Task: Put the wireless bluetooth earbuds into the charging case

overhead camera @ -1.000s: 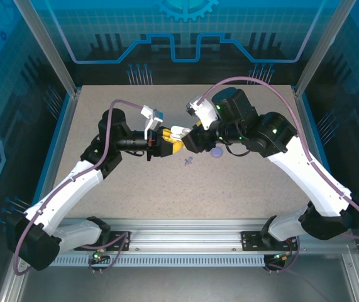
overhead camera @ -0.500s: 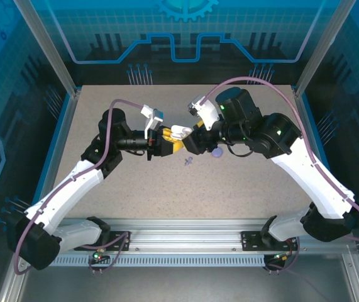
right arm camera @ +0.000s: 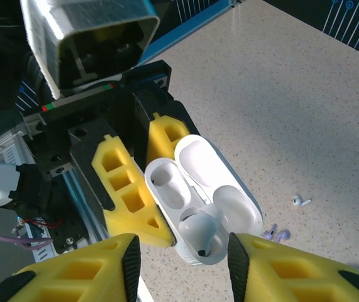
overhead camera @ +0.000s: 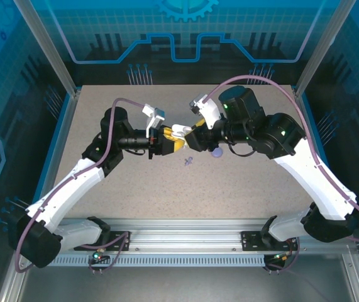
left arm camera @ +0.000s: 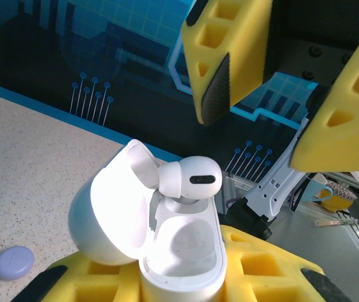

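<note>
My left gripper [left arm camera: 179, 286] is shut on the white charging case [left arm camera: 180, 251], which it holds above the table with the lid [left arm camera: 107, 214] swung open. One white earbud [left arm camera: 189, 178] sits tilted in the case's far slot, its stem partly in. The near slot is empty. My right gripper [right arm camera: 180, 267] hovers open over that earbud [right arm camera: 199, 230], and its black pads [right arm camera: 131, 267] stand apart on either side without touching. On the table lie a tiny white earbud [right arm camera: 300, 201] and pale-lavender pieces [right arm camera: 275, 234]. In the top view the case [overhead camera: 178, 131] is between both grippers.
A flat round purple disc [overhead camera: 216, 153] lies on the table right of the grippers, also seen in the left wrist view as the disc [left arm camera: 12, 262]. The lavender pieces [overhead camera: 188, 161] lie just in front of the grippers. Blue walls and metal posts enclose the speckled table [overhead camera: 135, 189].
The left gripper and the case have stayed nearly in place. The right wrist has shifted a little to the right and up over the case.
</note>
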Motion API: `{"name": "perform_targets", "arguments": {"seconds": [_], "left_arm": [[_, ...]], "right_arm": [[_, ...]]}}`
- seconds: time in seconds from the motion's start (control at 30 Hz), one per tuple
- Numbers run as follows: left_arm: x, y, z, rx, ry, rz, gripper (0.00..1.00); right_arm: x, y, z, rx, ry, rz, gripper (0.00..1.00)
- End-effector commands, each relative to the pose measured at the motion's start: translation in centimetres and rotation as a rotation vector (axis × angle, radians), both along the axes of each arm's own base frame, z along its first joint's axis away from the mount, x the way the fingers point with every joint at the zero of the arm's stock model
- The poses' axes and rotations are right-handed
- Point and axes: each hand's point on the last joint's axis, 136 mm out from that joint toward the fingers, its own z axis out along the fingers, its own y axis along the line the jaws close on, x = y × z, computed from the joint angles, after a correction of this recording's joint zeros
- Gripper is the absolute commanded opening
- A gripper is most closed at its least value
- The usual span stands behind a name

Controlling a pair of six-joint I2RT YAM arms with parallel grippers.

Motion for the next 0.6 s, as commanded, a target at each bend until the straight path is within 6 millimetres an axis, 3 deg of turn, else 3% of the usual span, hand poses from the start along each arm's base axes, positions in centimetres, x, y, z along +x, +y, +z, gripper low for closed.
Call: {"name": "perform_targets", "arguments": {"seconds": [0.0,0.57], "left_arm": [[0.1,-0.2,1.2,-0.004,-0.043,0.006,0.11],[0.5,-0.1,1.2,0.002,-0.046,0.024,0.11]], "right_arm": [[0.2,0.1,0.8,0.023,0.009,-0.008,0.43],[2.1,0.9,-1.3,-0.043,0.07,-0.068,0.46]]}}
